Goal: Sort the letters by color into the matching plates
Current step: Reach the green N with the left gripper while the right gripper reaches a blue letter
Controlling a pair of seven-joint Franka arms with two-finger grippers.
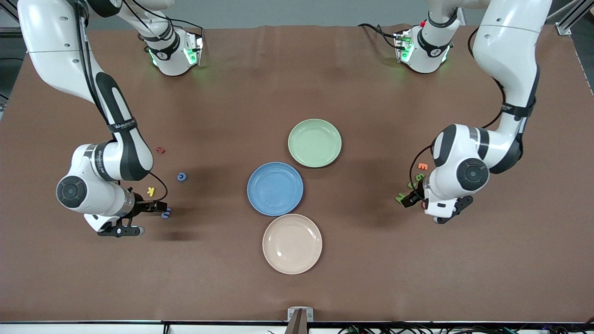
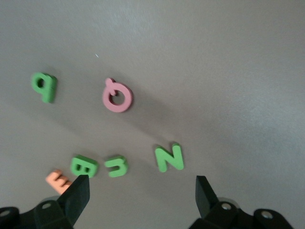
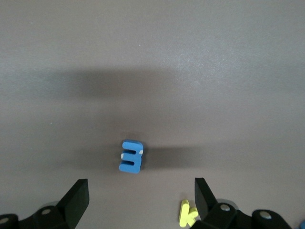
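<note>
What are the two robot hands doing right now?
Left gripper jaws open over green letters. Right gripper jaws open over blue letter. Green plate, blue plate empty. Nothing blocking.

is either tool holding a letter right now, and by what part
Nothing is held. The left tool is open above the green letters; the right tool is open above a blue letter.

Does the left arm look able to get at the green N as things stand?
Probably yes. The left gripper hangs open just over the green N, with bare table around that letter; the green letter beside it lies apart.
</note>
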